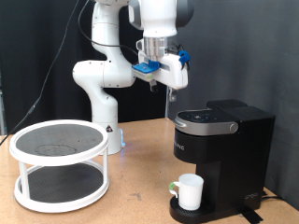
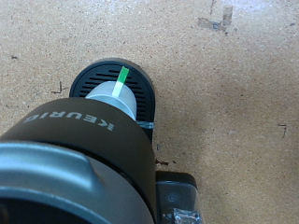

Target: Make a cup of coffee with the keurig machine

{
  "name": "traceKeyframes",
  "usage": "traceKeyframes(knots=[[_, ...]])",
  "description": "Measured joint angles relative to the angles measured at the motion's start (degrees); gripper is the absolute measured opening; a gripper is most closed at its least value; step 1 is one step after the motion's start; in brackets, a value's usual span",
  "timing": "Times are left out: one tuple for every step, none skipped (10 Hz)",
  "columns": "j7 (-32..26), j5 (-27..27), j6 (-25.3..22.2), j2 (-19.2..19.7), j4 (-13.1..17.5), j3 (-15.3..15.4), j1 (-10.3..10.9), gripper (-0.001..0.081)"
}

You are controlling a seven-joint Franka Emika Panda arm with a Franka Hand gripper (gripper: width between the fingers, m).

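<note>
The black keurig machine [image 1: 224,140] stands at the exterior view's right with its lid down. The white cup [image 1: 191,191] sits on the round drip base [image 1: 187,214] under the spout, with a green strip on its handle side. My gripper [image 1: 171,93] hangs in the air above the machine's front edge, clear of the lid, and its fingers look open and empty. In the wrist view I look straight down on the machine's top [image 2: 75,159], the cup [image 2: 101,91] and its green strip [image 2: 122,75]. The gripper's tip [image 2: 177,207] shows at the frame's edge.
A white two-tier round rack [image 1: 60,163] with dark mesh shelves stands at the exterior view's left on the wooden table [image 1: 140,196]. The arm's white base [image 1: 105,103] is behind it. A black curtain closes off the back.
</note>
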Motion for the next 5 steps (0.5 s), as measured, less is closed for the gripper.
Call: traceKeyframes(knots=[[0.0,0.0,0.97,0.61,-0.34,0.17,0.04,0.0734],[-0.01,0.0,1.73,1.24,-0.56,0.34,0.08,0.0734],[-0.01,0.0,2.49,1.78,-0.83,0.57,0.08,0.0734],[-0.01,0.0,2.95,2.28,-0.99,0.86,0.09,0.0734],[-0.01,0.0,3.39,2.9,-1.09,1.1,0.09,0.0734]])
